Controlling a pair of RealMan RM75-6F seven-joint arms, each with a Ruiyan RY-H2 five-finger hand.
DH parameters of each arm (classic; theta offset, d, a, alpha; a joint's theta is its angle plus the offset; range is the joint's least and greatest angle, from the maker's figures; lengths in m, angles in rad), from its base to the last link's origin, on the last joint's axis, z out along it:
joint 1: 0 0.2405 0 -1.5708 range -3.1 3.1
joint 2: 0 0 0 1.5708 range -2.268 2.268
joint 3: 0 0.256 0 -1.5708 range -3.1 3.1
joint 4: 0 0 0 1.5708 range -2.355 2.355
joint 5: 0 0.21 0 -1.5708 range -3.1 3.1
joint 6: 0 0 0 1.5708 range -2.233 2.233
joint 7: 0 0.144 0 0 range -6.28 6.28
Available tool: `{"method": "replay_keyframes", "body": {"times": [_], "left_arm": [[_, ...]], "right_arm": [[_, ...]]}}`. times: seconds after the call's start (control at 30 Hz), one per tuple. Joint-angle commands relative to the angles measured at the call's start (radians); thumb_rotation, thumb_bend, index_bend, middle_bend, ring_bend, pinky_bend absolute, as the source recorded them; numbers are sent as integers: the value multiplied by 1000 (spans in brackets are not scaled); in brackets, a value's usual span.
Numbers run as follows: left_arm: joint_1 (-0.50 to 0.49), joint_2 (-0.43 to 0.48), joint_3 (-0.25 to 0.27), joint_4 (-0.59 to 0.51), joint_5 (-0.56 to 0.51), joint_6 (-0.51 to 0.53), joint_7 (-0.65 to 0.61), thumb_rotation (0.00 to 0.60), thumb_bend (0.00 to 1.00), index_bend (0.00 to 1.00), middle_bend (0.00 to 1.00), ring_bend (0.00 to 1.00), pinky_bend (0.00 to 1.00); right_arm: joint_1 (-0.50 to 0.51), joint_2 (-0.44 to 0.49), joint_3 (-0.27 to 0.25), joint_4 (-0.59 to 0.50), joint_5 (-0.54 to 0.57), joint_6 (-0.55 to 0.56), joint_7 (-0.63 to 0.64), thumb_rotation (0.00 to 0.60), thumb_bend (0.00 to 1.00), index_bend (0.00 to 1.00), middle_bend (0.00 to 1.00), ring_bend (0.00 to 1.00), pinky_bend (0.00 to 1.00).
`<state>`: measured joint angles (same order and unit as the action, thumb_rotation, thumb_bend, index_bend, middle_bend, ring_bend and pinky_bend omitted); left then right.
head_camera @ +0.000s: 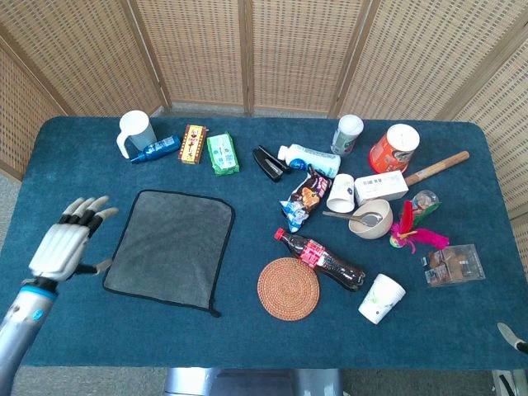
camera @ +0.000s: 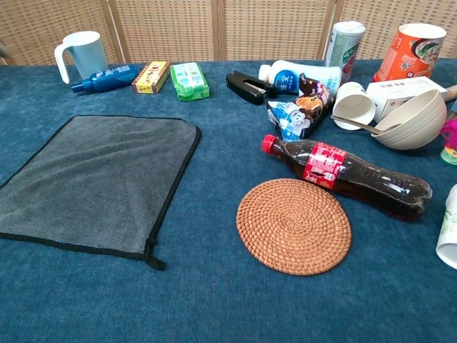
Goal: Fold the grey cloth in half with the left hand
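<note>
The grey cloth [head_camera: 171, 248] with black edging lies flat and unfolded on the blue table, left of centre; the chest view shows the cloth [camera: 96, 181] spread out with a small loop at its near right corner. My left hand [head_camera: 68, 243] hovers just left of the cloth's left edge, fingers spread, holding nothing. It does not touch the cloth. Only a fingertip of my right hand [head_camera: 511, 337] shows at the bottom right corner of the head view. The chest view shows neither hand.
A woven coaster [head_camera: 288, 288] and a cola bottle [head_camera: 321, 259] lie right of the cloth. A white mug [head_camera: 134, 133], blue bottle [head_camera: 154, 150], two small packs and a stapler [head_camera: 268, 162] line the far side. Cups, a bowl [head_camera: 370, 219] and cans crowd the right.
</note>
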<state>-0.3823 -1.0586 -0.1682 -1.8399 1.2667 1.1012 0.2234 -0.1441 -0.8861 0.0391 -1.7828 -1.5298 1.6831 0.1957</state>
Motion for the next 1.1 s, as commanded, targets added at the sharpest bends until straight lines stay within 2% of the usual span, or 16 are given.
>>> {"method": "replay_keyframes", "body": {"times": [0.03, 0.2, 0.53, 1.1], "left_arm": [[-103, -60, -58, 26, -115, -94, 87, 600, 237, 188, 0, 0, 0], [-226, -128, -89, 103, -262, -183, 185, 600, 236, 217, 0, 0, 0], [-409, -269, -90, 318, -463, -299, 291, 600, 236, 245, 0, 0, 0], [-579, -391, 0, 550, -645, -394, 397, 600, 236, 268, 0, 0, 0]], "right_arm": [[6, 3, 4, 3, 13, -14, 12, 600, 0, 0, 0, 0, 0], [12, 5, 14, 10, 40, -30, 29, 600, 0, 0, 0, 0, 0], [21, 11, 34, 22, 100, -60, 55, 600, 0, 0, 0, 0, 0], [21, 7, 47, 33, 136, -76, 52, 600, 0, 0, 0, 0, 0]]}}
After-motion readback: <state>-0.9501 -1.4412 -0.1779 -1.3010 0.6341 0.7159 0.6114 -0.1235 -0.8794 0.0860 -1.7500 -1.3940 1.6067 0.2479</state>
